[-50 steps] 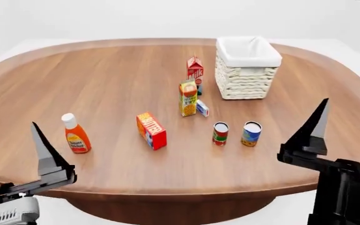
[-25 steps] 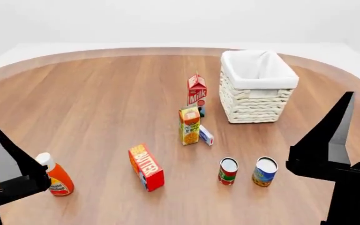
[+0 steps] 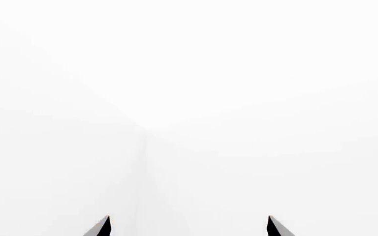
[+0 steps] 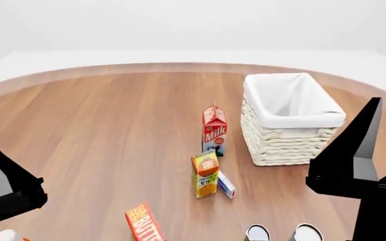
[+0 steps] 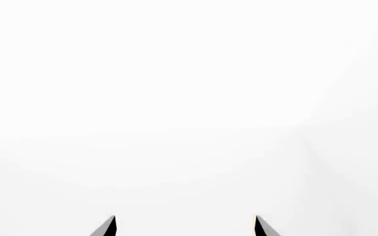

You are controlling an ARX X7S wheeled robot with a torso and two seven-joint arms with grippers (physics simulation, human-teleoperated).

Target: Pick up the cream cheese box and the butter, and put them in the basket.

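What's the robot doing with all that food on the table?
Nothing is being held yet. Both hands, the left hand and the right hand, are open and raised, pointing at blank white wall. The small white-and-blue cream cheese box leans by the orange juice carton. The red-orange butter box stands near the front edge of the view. The white wicker basket holds nothing.
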